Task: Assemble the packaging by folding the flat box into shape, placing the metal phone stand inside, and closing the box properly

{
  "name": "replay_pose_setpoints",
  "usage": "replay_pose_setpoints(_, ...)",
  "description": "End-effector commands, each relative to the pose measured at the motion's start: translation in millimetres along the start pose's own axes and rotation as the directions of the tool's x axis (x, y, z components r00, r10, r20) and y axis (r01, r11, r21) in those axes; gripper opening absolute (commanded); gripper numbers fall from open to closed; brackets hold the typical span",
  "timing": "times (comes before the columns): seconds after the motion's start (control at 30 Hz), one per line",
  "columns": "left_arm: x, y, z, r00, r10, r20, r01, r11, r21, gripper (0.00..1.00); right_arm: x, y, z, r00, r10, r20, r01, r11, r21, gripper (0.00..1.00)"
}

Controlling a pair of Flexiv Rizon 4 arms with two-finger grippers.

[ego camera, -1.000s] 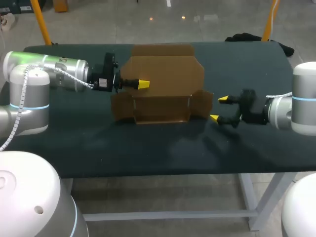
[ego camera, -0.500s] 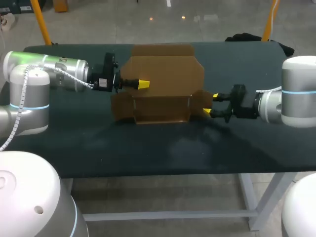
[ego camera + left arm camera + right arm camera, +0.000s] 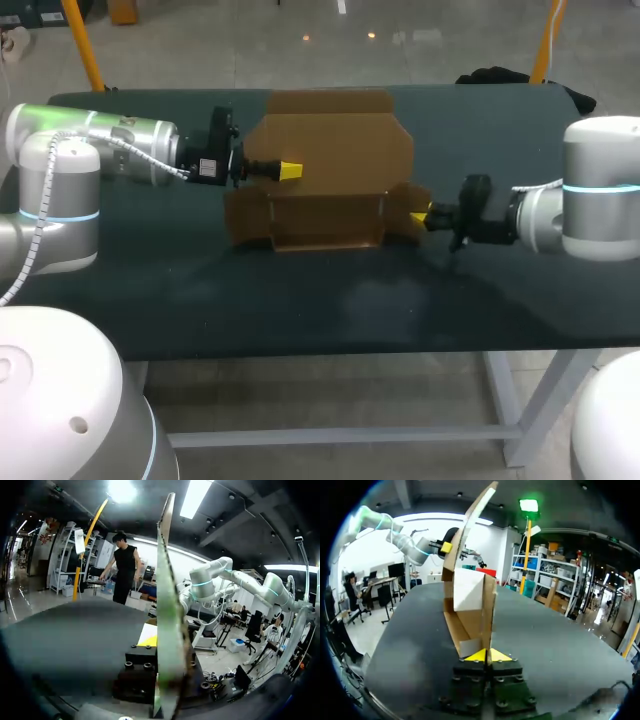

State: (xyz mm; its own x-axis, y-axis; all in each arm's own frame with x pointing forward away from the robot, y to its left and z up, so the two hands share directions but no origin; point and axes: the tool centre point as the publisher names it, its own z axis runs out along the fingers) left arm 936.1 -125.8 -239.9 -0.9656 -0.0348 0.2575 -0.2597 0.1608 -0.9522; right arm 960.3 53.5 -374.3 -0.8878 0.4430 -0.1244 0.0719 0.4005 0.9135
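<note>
On the head view the box, brown card half folded, lies near the middle of the worktop's far edge, with a shallow tray folded up at its front and a big rear panel behind. My left pincer comes in from the left edge and sits at that rear panel. My right pincer meets the side flap at the box's right end. That view does not show me either grip.

The left wrist view settles its own. The panel runs edge-on straight up between the fingers, one yellow fingertip flush against the card and the other hidden behind it, so I read this pincer as clenched on the box.

The right wrist view shows its two yellow tips pressed together with the flap's thin edge rising from between them, so it too is clenched on the box. Only this view shows the rear panel standing tilted above the worktop, with the left pincer's yellow tip high on it
</note>
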Motion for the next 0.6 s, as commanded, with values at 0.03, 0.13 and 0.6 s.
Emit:
replay_pose_setpoints(0.03,-0.9,2.5,0.7,1.0,0.0,-0.003,0.0,1.0,-0.001,0.0,6.7,3.3,4.8,1.0,0.0,0.01,0.0,1.0,-0.002,0.06)
replay_pose_setpoints(0.13,-0.9,2.5,0.7,1.0,0.0,-0.003,0.0,1.0,-0.001,0.0,9.5,4.4,6.7,1.0,0.003,0.015,-0.003,1.0,-0.001,0.09)
replay_pose_setpoints(0.6,-0.9,2.5,0.7,1.0,0.0,-0.003,0.0,1.0,-0.001,0.0,24.4,7.9,14.8,0.999,0.029,0.035,-0.029,1.0,-0.006,0.33)
